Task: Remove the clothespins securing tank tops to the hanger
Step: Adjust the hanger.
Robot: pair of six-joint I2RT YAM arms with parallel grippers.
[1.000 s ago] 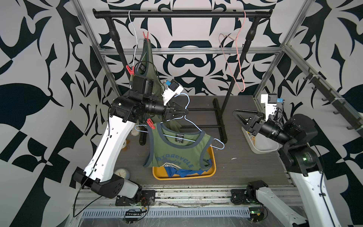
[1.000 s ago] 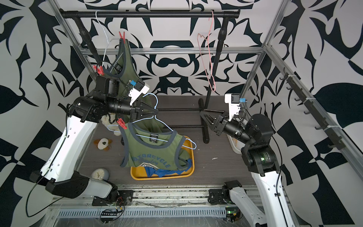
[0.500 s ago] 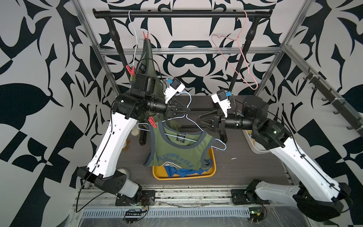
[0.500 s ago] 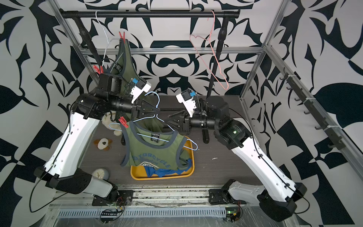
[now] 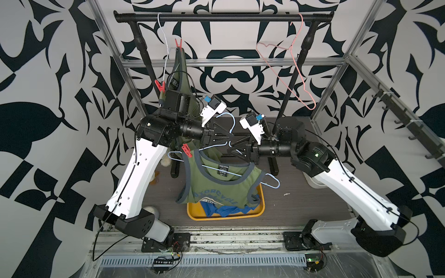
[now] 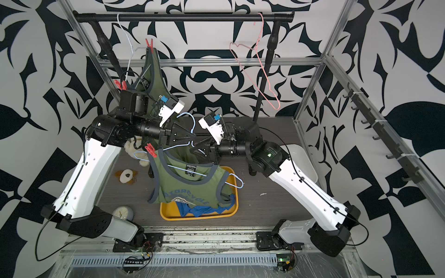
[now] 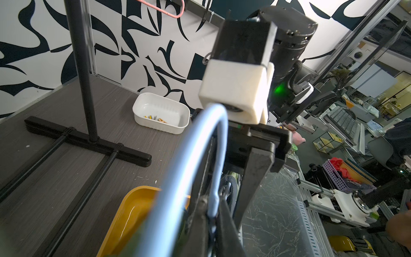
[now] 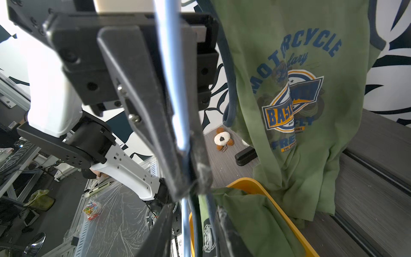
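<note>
1. Red plastic marks the one clothespin (image 5: 186,151) seen on the blue hanger (image 5: 233,122). It is clipped over the strap of the olive tank top (image 5: 216,185), at the hanger shoulder on the left arm's side.
2. The hanger's neck is pinched in the left gripper (image 5: 230,140), whose jaws are closed tight on the wire. Hanger and shirt are thus held up over the yellow tray (image 5: 226,216), where the blue tank top (image 5: 225,210) lies.
3. The right gripper (image 5: 231,148) is placed nose to nose with the left. Its jaws are parted a little way, and in the right wrist view the wire is seen running between the fingers with nothing clamped.
4. From the right jaws, the clothespin lies across the hanger neck, past the left gripper's fingers and lower down the wire.
5. Its long axis is tilted, with the handles up and toward the left arm and the bite down on wire and strap.
6. The left gripper is the nearer but is occupied. It is judged that the right one must be closed on the wire where it is, to take over the hold and free the left one to squeeze the handles.
7. Two more red clothespins (image 5: 178,43) (image 5: 160,85) are fixed to the second olive tank top (image 5: 180,72) on the white hanger (image 5: 163,38) at the rail (image 5: 240,17), well apart from both grippers.
</note>
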